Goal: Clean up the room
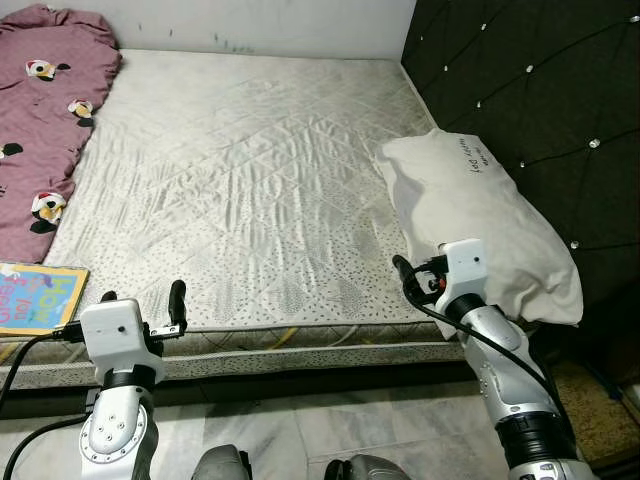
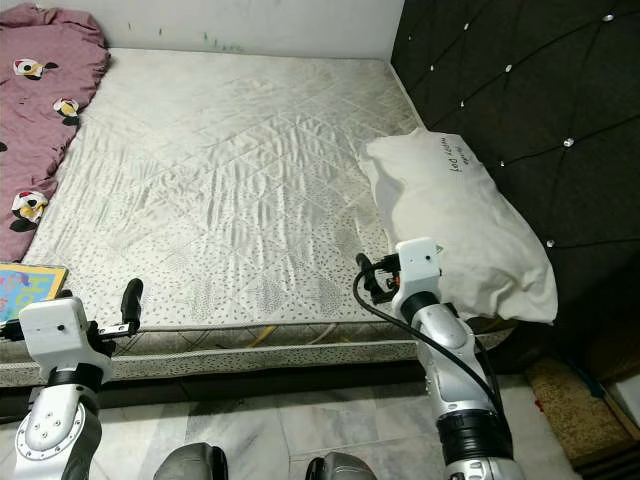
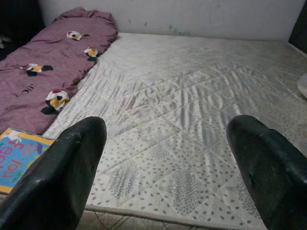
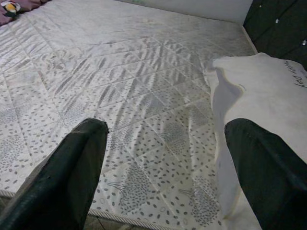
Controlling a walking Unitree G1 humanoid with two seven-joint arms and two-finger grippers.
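A bare quilted white mattress (image 1: 240,170) lies before me. On its right side, against the headboard, rests a white pillow (image 1: 470,215) with writing on it. A maroon blanket (image 1: 40,110) with cartoon duck prints is bunched along the left side. A colourful book (image 1: 35,295) lies at the front left corner. My left gripper (image 1: 143,298) hovers open over the mattress's front edge, just right of the book. My right gripper (image 1: 425,275) is open at the front right, beside the pillow's near edge. Nothing sits between either pair of fingers.
A black tufted headboard (image 1: 530,90) runs along the right side. A white wall (image 1: 260,20) closes the far end. Pale marble floor tiles (image 1: 300,425) lie between me and the mattress, with a brown mat (image 1: 600,400) at the lower right.
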